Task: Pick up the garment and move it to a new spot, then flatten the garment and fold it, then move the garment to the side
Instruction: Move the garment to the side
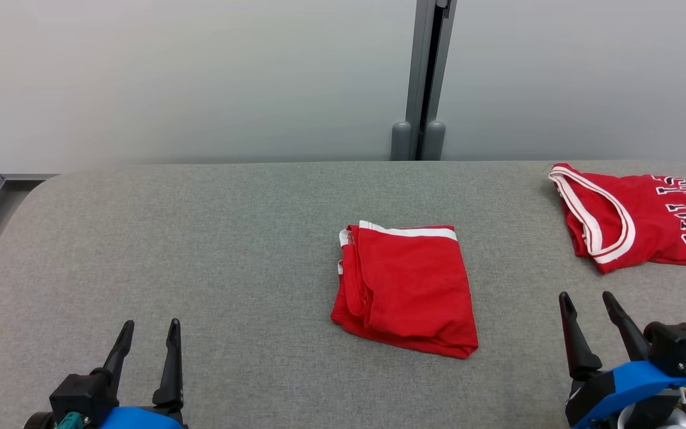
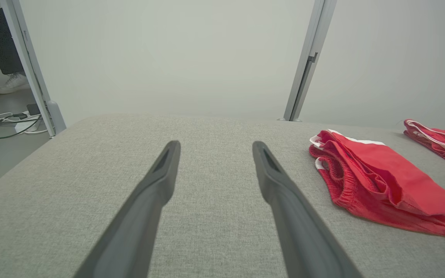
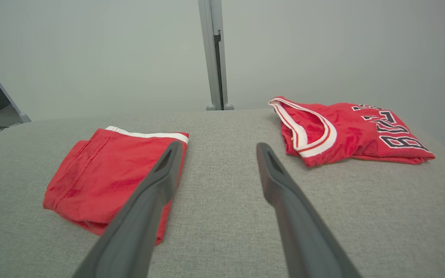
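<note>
**Garment (image 1: 405,289) folded, not yet aside**

It lies folded, central on the table (image 1: 200,238), apart from my left gripper (image 1: 150,325) and right gripper (image 1: 586,296), both spread and empty near me. Folding looks done; moving it aside, perhaps by the far-right jersey (image 1: 635,220), remains.

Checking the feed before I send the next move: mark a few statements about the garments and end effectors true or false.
1. The folded red shorts lie near the middle of the grey table. True.
2. The red jersey lies at the table's far right. True.
3. The jersey overlaps the shorts. False: they lie apart, with bare table between them.
4. The left end effector and right end effector are both open and empty. True.
5. The right end effector touches the jersey. False: it is short of the jersey, over bare table.
</note>
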{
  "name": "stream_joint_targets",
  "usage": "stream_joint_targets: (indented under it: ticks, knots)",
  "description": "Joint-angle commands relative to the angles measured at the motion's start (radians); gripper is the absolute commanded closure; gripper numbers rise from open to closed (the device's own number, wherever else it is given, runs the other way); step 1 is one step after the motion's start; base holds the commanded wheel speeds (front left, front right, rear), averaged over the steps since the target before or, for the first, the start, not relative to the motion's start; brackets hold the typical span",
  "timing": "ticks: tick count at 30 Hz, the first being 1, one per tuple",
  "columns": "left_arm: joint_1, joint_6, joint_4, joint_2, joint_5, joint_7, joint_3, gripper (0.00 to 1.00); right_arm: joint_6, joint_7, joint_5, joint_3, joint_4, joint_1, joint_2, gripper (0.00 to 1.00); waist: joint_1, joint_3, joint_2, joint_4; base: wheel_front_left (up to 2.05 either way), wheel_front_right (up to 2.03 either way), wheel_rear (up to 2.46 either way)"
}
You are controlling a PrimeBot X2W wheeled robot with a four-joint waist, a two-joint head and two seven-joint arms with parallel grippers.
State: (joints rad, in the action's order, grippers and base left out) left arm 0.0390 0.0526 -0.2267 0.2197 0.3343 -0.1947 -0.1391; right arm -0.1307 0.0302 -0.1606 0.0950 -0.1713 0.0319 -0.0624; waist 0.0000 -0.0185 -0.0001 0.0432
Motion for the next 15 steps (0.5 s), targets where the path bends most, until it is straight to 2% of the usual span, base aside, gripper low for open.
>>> stream_joint_targets:
  ticks: [1, 15]
  knots:
    - [-0.012, -0.004, 0.006, 0.007, -0.002, 0.004, -0.001, 0.00, 0.000, 0.006, -0.004, -0.003, -0.002, -0.013, 0.001, 0.00, 0.0000, 0.001, 0.0001, -0.001, 0.00, 0.00, 0.00]
    - [-0.004, -0.012, 0.018, 0.013, 0.012, 0.015, -0.012, 0.00, 0.000, -0.023, -0.010, -0.022, -0.022, 0.034, 0.005, 0.00, 0.0000, 0.021, 0.0001, 0.013, 0.00, 0.00, 0.00]
